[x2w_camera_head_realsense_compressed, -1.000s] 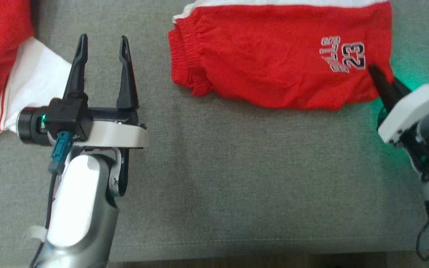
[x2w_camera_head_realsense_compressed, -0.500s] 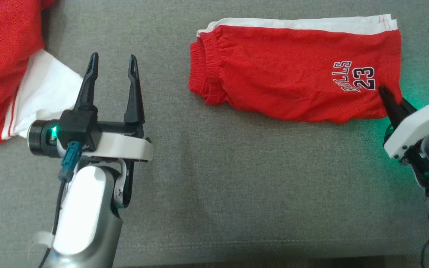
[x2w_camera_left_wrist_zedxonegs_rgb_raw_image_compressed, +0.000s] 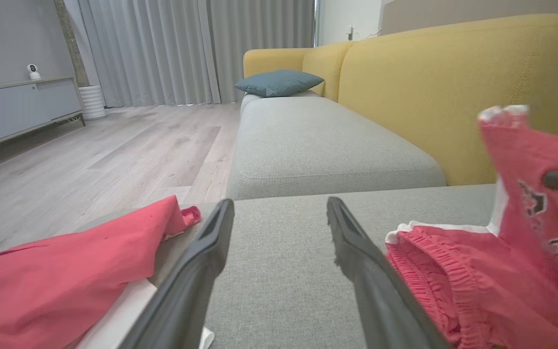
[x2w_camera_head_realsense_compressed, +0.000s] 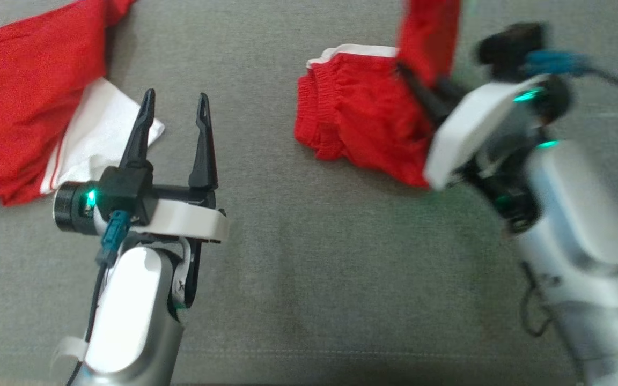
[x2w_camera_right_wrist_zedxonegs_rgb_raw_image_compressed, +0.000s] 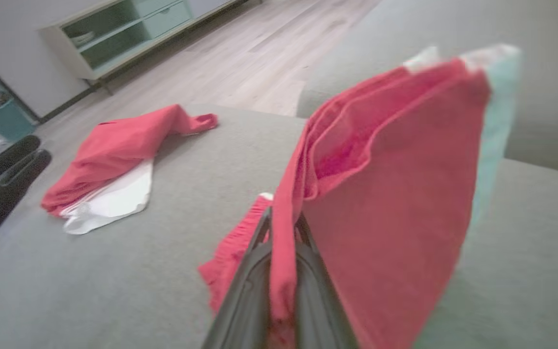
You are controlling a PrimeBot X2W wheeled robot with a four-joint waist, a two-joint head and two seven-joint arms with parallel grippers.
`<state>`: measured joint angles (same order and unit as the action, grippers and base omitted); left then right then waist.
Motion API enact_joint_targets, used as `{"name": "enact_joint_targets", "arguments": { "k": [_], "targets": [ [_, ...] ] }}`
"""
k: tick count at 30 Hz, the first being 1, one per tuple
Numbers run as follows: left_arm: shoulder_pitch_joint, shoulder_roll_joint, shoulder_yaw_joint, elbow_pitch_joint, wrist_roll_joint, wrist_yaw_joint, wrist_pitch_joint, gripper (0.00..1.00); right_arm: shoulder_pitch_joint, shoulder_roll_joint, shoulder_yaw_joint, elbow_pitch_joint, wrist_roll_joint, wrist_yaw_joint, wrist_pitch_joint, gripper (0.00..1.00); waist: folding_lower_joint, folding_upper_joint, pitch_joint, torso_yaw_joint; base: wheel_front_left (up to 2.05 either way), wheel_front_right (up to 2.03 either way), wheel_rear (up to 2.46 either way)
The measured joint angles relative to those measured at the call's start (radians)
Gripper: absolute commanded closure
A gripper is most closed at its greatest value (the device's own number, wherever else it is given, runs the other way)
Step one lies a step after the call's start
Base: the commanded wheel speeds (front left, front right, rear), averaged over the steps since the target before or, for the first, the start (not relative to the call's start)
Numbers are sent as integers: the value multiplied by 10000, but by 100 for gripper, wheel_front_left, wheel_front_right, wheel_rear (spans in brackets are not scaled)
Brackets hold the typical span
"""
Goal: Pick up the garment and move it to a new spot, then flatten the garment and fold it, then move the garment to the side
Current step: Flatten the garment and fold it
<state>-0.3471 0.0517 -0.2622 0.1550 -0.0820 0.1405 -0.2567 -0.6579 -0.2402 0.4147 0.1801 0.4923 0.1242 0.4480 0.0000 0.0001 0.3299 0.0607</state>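
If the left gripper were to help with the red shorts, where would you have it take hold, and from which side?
I would grip the gathered waistband of the red shorts, coming low from the robot's left along the sofa cushion. That end lies bunched on the cushion facing the open left gripper, while the right gripper pinches the opposite end, lifted upright.

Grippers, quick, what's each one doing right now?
Left gripper: open, holding nothing.
Right gripper: shut on the red shorts, with one end raised.
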Motion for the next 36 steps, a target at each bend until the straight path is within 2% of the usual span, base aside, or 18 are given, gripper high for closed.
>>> {"name": "enact_joint_targets", "arguments": {
  "k": [5,10,11,12,13,19,22,29,30,36],
  "targets": [
    [105,-38,-155,-2,-100,4,0,0,-99,949,1037,1007,286,0,-192,100,0,0,-77,330,0,0,0],
    [174,-44,-180,12,-100,4,0,0,-97,1149,1578,2027,414,0,-704,100,0,0,-39,557,0,0,0],
    [174,-46,-186,12,-100,4,0,0,-97,1170,1653,2163,454,0,-834,84,0,0,-24,572,0,0,0],
    [174,-48,-184,13,-100,6,0,0,-98,1197,1708,2282,462,0,-966,16,0,0,-13,575,0,0,0],
    [174,-50,-182,21,-100,12,0,0,-98,1225,1753,2368,462,0,-1193,0,0,0,-10,566,0,0,0],
    [178,-61,-178,67,-100,82,0,0,-98,1198,1918,2167,460,0,-3003,0,0,0,-84,401,0,0,0],
    [189,-61,-163,71,-100,82,0,0,-69,972,1567,1802,380,0,-3958,0,0,0,-153,250,0,0,0],
    [423,-33,-111,98,-82,88,0,0,1006,182,-744,872,-533,0,-5553,0,0,0,-345,-157,0,0,0],
    [466,-8,-79,100,-56,90,0,0,1655,59,-1538,604,-759,0,-5720,0,0,0,-410,-270,0,0,0],
    [630,159,165,123,-56,92,0,0,3514,86,-3555,-142,-1266,0,-5737,0,0,0,-702,-581,0,0,0]
  ]
}}
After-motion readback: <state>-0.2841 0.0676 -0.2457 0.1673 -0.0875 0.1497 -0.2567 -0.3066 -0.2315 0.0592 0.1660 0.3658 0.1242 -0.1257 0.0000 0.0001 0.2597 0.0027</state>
